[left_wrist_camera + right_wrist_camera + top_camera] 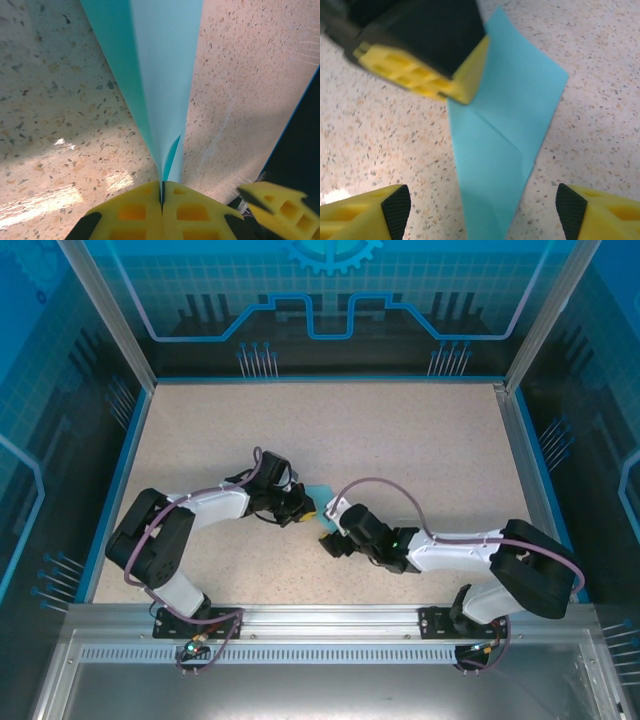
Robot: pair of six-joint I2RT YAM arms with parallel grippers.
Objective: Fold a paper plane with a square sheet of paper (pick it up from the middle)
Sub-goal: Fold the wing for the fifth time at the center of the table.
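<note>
top external view is showing the left hand pinching tight on one edge of the square sheet of paper, folded into a long wedge at mid-table between both hands. the right hand is gaping wide, holding nothing, its fingers flanking the narrow end. this is looking like a mid-fold re-grip, likely calling for the right hand closing squarely without skewing the crease. the long axis is running roughly far-to-near, narrow tip pointing at the right hand.
</note>
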